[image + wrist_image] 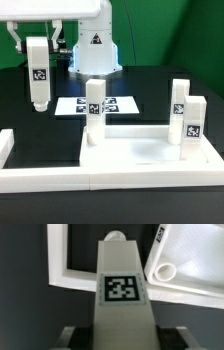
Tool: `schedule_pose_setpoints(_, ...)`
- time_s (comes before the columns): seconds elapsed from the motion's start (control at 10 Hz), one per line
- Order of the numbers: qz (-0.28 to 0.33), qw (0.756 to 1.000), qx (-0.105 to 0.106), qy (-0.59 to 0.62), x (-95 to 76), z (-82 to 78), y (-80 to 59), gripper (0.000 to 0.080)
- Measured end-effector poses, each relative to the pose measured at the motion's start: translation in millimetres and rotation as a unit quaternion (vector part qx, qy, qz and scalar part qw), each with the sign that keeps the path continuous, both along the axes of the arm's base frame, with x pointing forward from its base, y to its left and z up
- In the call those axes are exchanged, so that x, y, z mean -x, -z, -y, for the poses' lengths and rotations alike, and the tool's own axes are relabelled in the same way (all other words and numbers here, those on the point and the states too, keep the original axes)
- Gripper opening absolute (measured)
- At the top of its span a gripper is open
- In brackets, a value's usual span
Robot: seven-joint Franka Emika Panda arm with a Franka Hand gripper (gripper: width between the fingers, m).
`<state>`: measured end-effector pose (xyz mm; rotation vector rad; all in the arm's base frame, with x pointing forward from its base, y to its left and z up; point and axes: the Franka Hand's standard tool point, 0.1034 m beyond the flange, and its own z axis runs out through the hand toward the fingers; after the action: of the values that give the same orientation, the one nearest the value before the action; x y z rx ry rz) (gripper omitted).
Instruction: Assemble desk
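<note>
1. The desk shows as white plastic parts. A wide, rimmed tabletop panel (140, 152) lies flat, and three block legs stand upright on it. Each leg carries a black-and-white square tag.
2. In the exterior view, one standing leg (95, 110) is at the panel's 10 o'clock corner. Two more (178, 104) (193, 125) stand close together toward 2 and 3 o'clock.
3. A fourth leg (37, 74) hangs upright above the dark table (30, 125), at about 10 o'clock from the panel's middle and well apart from it.
4. The gripper (120, 336) is clamped on this fourth leg. In the wrist view, its fingers (70, 334) press the leg's two sides, spread only as wide as the block, and the tag (122, 287) faces the camera.
5. The wrist view also shows a rimmed white corner with a round socket (165, 271) just beside the held leg's far end.
6. A long white border rail (40, 177) runs along the panel's 6 to 9 o'clock side. The marker board (70, 104) lies at the panel's 11 o'clock, behind the first standing leg. Bare table lies under the hanging leg.
</note>
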<state>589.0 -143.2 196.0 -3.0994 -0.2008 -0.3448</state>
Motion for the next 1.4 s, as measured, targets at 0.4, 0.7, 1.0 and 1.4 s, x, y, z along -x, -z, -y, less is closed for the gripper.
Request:
schedule_pose_setpoints(0.4,0.032,0.997,-0.026,0.059,-28.7,-51.1,11.1,0.0290)
schedule_pose_setpoints(0.7,0.040,0.994,-0.041,0.092,-40.3,-78.9,4.8,0.0290)
schedule_pose_setpoints(1.0,0.039,0.994,-0.041,0.094,-40.0,-78.0,6.1,0.0290)
schedule_pose_setpoints(1.4,0.098,0.990,-0.015,0.100,-53.6,-72.7,21.4,0.0290)
